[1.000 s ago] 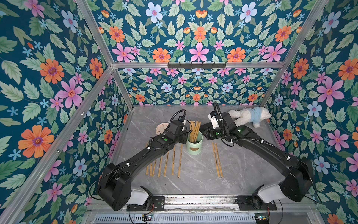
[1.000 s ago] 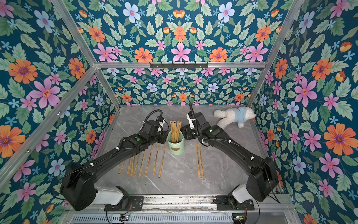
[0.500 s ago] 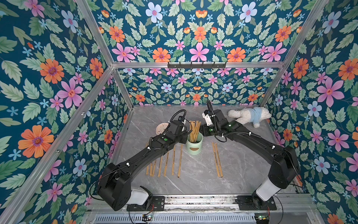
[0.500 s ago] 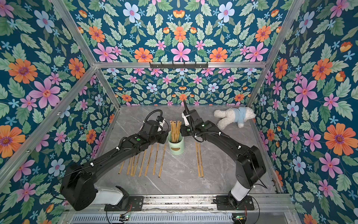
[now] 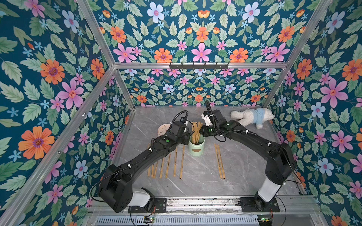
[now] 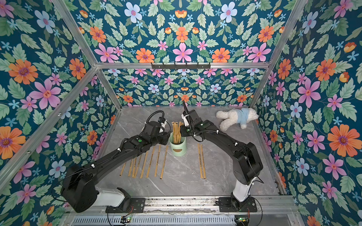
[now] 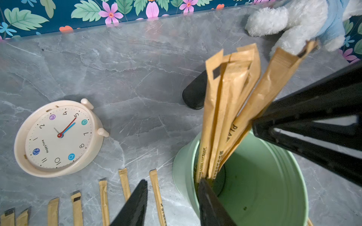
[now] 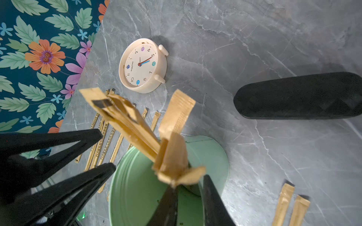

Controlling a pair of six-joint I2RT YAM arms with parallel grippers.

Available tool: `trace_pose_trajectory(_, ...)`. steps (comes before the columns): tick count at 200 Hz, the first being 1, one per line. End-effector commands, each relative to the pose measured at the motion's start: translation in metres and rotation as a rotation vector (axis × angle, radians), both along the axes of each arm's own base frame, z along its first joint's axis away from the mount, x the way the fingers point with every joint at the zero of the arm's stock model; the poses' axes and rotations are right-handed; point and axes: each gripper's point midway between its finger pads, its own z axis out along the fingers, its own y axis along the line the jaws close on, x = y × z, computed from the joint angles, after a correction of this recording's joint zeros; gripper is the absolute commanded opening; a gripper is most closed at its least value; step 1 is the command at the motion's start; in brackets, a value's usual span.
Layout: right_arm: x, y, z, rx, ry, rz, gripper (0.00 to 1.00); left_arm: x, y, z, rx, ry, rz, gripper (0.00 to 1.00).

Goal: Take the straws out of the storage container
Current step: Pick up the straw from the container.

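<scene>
Moved: right pincer (image 8: 191, 182) has swung in over the storage container (image 5: 196, 148) and narrowed; left arm unchanged.
Right pincer: fingers round the crumpled tops of the straws (image 8: 172, 156); a firm hold cannot be told.
Left pincer (image 7: 173, 181): open, at the container's rim, neither finger inside.
Straws: some upright in the container, mid-table (image 5: 199, 182); others flat on either side.
Hidden: both pincers' fingertips in both top views; clock (image 5: 163, 129) half covered.
</scene>
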Motion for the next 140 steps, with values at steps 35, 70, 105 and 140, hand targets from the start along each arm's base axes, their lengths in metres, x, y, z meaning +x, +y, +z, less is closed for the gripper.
trace_pose_trajectory(35,0.004,0.003,0.002,-0.007,-0.010,0.011,0.21,0.002,0.001,0.001,0.007,-0.010,0.007,0.45)
trace_pose_trajectory(70,0.003,0.003,0.001,-0.013,-0.009,0.016,0.15,0.002,0.001,0.001,0.009,-0.010,0.008,0.45)
trace_pose_trajectory(105,0.002,0.002,0.003,-0.018,-0.009,0.023,0.08,0.002,0.002,0.000,0.010,-0.008,0.009,0.45)
trace_pose_trajectory(140,-0.006,-0.001,0.010,-0.017,-0.006,0.033,0.06,0.003,0.001,0.000,0.008,-0.008,0.008,0.45)
